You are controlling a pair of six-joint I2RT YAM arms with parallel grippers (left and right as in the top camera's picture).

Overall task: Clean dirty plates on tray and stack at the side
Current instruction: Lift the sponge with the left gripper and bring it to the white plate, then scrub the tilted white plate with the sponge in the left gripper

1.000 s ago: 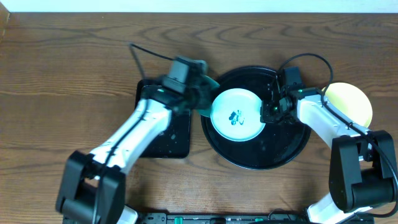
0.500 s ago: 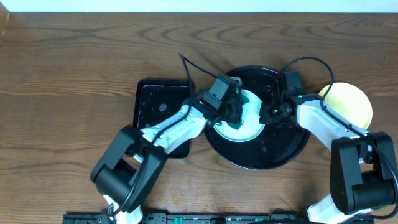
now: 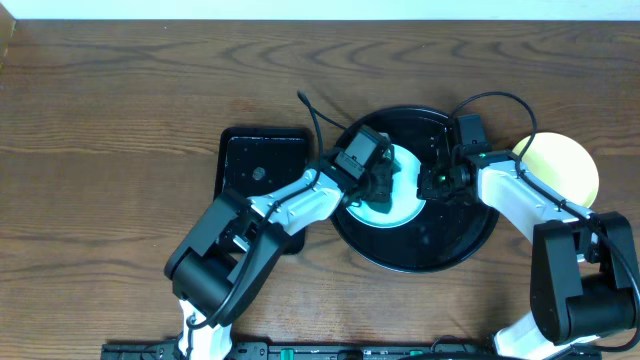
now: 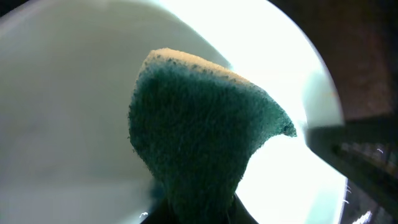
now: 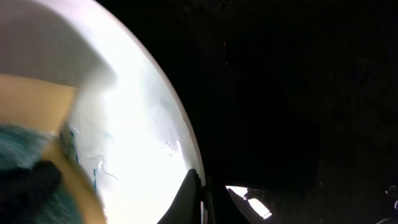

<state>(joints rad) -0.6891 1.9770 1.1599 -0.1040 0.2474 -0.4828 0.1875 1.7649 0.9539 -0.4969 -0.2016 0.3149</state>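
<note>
Scrubbing step: my left gripper (image 3: 378, 182), clamped on sponge (image 4: 199, 130), presses plate (image 3: 405, 203) mid-frame on tray (image 3: 470, 245); right gripper (image 3: 437, 182) pinches plate's right edge. Next: rub marks (image 5: 99, 169) firmly.

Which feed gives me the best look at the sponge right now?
Left wrist: the green sponge sits mid-frame, over the pale plate. Overhead, the left gripper hides nearly all of it. Right wrist catches only a blurred tan-and-teal corner at lower left.

A brown bench (image 3: 110, 110) with dark, wavy wood grain fills the overhead view. 1 pale strip (image 3: 300, 8) runs along its far edge. Even light falls across it, casting soft shadows.
</note>
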